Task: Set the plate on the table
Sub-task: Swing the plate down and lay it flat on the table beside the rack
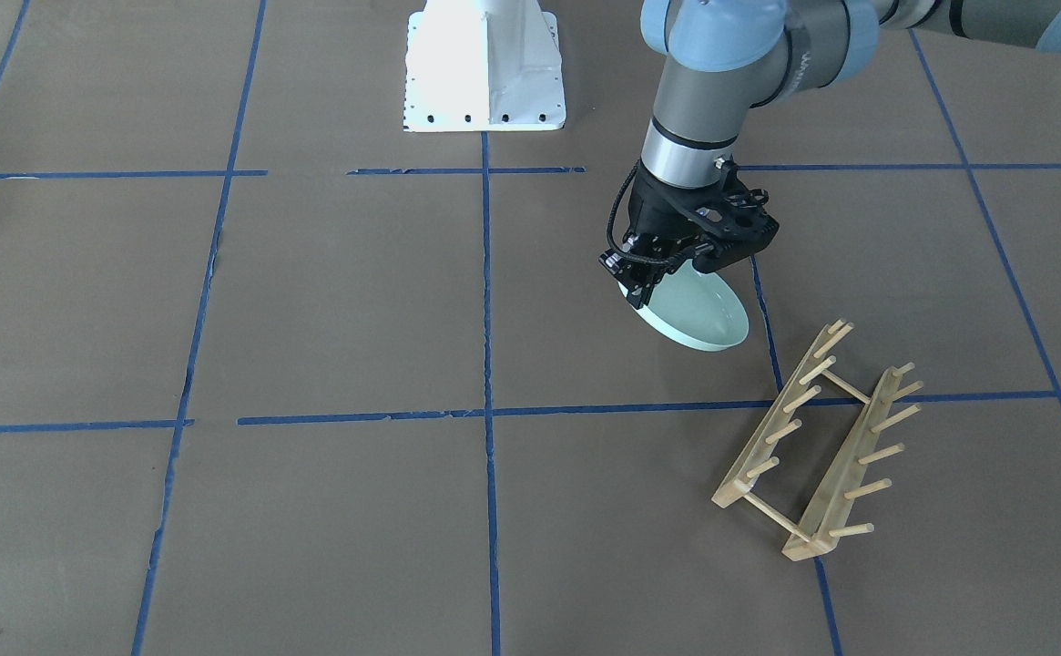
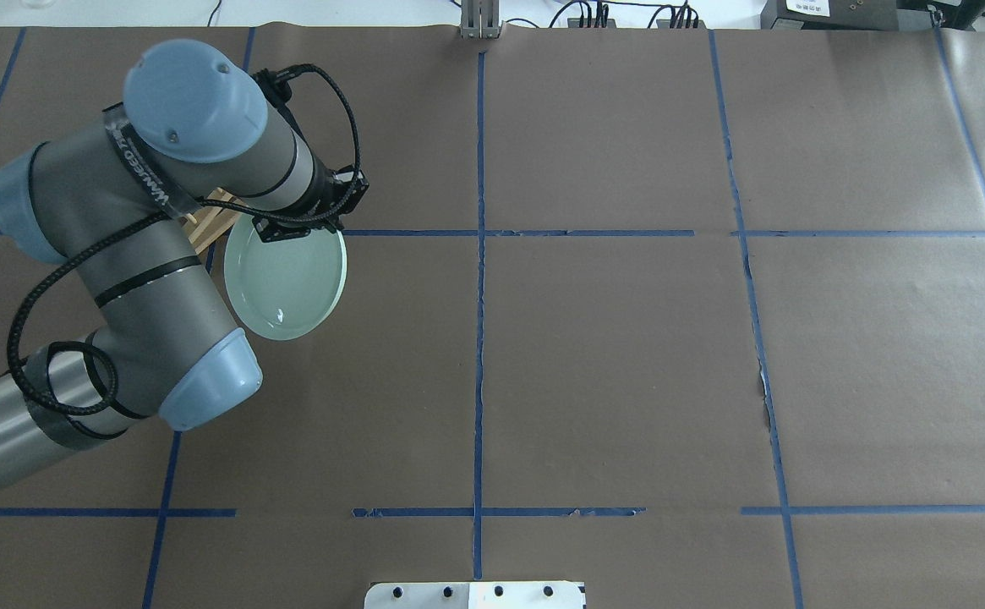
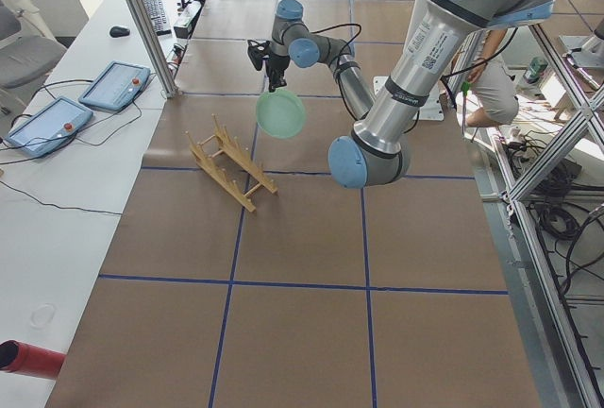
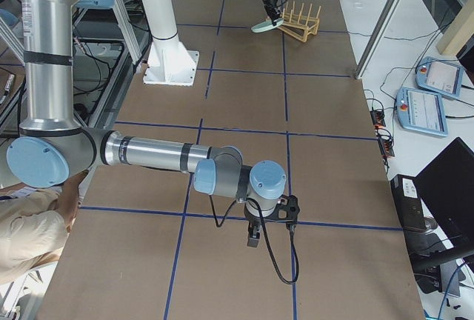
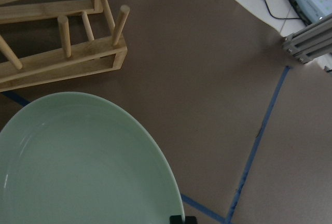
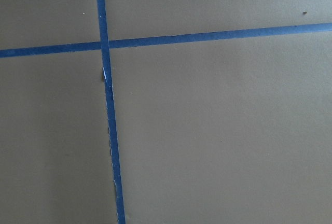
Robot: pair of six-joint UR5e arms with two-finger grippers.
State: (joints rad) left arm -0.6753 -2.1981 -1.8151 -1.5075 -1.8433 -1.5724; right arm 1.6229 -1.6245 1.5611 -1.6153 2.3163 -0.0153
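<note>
The table (image 1: pixel 330 301) lay flat beneath everything, and the wooden rack (image 1: pixel 817 442) stood on it. The plate (image 1: pixel 698 314) hung tilted just beside the rack, off its pegs and seemingly not yet resting on the table. The left tool (image 2: pixel 296 227) was clamped on the plate's rim. To finish well, it likely needed to lower slowly and level the plate away from the rack, then let go. The right tool (image 4: pixel 254 237) sat well apart from the rack; it was fully open.
</note>
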